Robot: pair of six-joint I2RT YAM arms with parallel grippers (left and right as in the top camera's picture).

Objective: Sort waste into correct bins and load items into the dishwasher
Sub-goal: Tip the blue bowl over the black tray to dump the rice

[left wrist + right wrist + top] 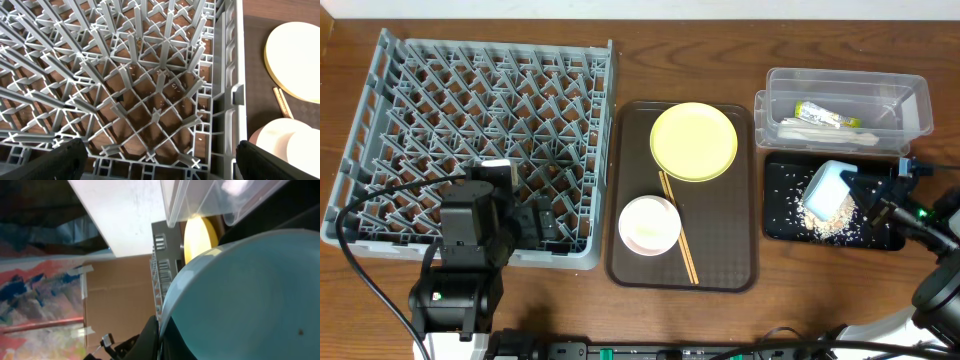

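Observation:
The grey dish rack (470, 100) fills the left; it also shows in the left wrist view (150, 75). My left gripper (542, 225) is open and empty over its front right corner (160, 165). My right gripper (860, 188) is shut on the rim of the light blue bowl (825, 188), held tipped over rice scraps (830, 225) on the black tray (780, 215). In the right wrist view the bowl (250, 295) fills the lower right of the frame, its rim between my fingers (160, 340). The clear tub (845, 85) holds the green-yellow wrapper (825, 116) and white paper (810, 130). I cannot make out the white cup.
The brown serving tray (720, 250) in the middle carries the yellow plate (693, 141), the pale pink bowl (649, 225) and the chopsticks (678, 230). The plate (295, 60) and bowl (280, 142) lie just right of the rack's wall. Cables run along the front edge.

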